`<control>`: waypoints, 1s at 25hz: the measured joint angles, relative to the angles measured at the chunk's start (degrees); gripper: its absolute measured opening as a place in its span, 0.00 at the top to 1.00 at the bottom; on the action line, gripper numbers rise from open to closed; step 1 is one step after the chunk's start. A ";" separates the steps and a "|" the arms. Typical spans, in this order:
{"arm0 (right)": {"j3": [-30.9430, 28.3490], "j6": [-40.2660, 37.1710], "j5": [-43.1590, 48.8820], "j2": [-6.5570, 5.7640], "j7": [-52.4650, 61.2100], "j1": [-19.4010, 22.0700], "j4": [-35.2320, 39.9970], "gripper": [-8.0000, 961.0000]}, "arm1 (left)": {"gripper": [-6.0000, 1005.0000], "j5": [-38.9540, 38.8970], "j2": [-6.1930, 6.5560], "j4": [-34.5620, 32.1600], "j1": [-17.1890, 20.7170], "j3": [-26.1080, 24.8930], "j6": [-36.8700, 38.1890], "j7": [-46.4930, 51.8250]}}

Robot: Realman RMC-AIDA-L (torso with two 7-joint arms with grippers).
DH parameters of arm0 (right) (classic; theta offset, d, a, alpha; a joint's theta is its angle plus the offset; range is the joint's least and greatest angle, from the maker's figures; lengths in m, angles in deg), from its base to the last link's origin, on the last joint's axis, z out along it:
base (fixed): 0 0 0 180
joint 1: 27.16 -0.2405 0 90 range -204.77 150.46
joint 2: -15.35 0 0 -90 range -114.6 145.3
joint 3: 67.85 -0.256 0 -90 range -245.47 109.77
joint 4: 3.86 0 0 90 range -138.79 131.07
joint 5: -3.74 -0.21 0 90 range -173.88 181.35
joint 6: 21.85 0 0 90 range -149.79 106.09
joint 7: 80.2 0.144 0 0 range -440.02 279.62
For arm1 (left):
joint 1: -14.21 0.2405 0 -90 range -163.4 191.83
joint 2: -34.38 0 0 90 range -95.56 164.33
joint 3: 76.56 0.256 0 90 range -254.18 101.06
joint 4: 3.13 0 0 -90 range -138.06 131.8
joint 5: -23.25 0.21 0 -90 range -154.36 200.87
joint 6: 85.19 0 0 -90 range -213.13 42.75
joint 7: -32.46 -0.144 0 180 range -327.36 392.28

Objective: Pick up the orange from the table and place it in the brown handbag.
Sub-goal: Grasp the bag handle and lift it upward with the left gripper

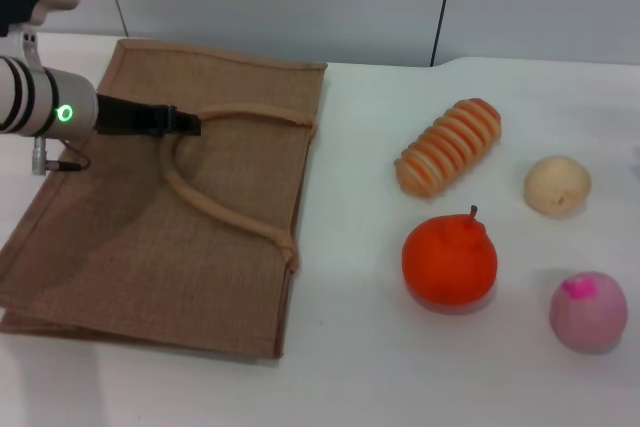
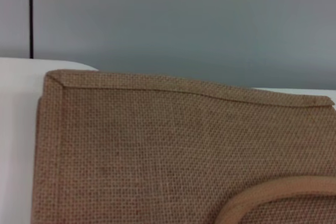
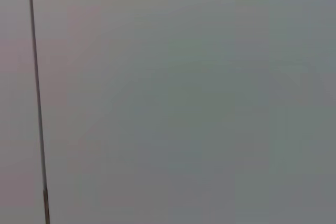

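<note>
Jute in a tan-brown weave made up the brown handbag, which lay flat on the white counter with its mouth not visibly opened. The left claw reached in low over the bag's upper part, its dark tip right at the near loop handle; whether it had closed on that handle or only hovered beside it could not be told from the head view, and the left wrist view showed only cloth and a curve of handle. The orange sat untouched on the counter, well apart from the claw, off beyond the bag's open edge on the side the tip pointed toward. Around it lay a ribbed loaf, a pale round fruit and a pink one. The right claw was out of sight, its camera facing a blank wall. By this reckoning the task had barely begun: the bag likely needed opening, and picking up and dropping in the orange were both left to do
</note>
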 joint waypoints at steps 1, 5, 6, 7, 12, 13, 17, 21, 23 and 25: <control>-0.03 0.00 0.00 0.00 0.00 0.00 0.00 0.08 | 0.40 0.00 0.00 0.26 -0.06 0.03 0.16 -0.15; -0.04 -0.07 0.00 0.00 0.01 0.00 -0.02 0.08 | 0.40 0.06 0.03 1.51 -0.44 0.13 0.45 -0.83; -0.04 -0.08 0.00 0.00 0.01 -0.02 -0.05 0.08 | 0.40 0.07 0.03 1.60 -0.45 0.27 0.45 -0.84; -0.04 -0.08 0.00 0.00 0.01 -0.04 -0.07 0.08 | 0.40 0.08 0.04 1.73 -0.45 0.40 0.46 -0.85; 0.03 -0.20 0.00 0.08 0.12 -0.07 -0.09 0.08 | 0.40 0.11 0.09 2.16 -0.53 0.70 0.50 -0.85; 0.03 -0.23 0.00 0.08 0.17 -0.07 -0.10 0.08 | 0.41 0.12 0.09 2.17 -0.53 0.71 0.51 -0.85; -0.02 -0.22 0.00 0.09 0.18 -0.07 -0.09 0.08 | 0.44 0.15 0.10 2.25 -0.53 0.71 0.54 -0.81; -0.06 -0.25 0.00 0.09 0.26 -0.07 -0.09 0.08 | 0.48 0.18 0.11 2.33 -0.52 0.72 0.52 -0.68; -0.05 -0.30 0.00 0.09 0.28 -0.07 -0.09 0.08 | 0.50 0.18 0.21 2.61 -0.52 0.76 0.43 -0.60; -0.02 -0.40 0.00 0.09 0.30 -0.07 -0.09 0.08 | 0.52 0.23 0.30 2.89 -0.52 0.80 0.35 -0.52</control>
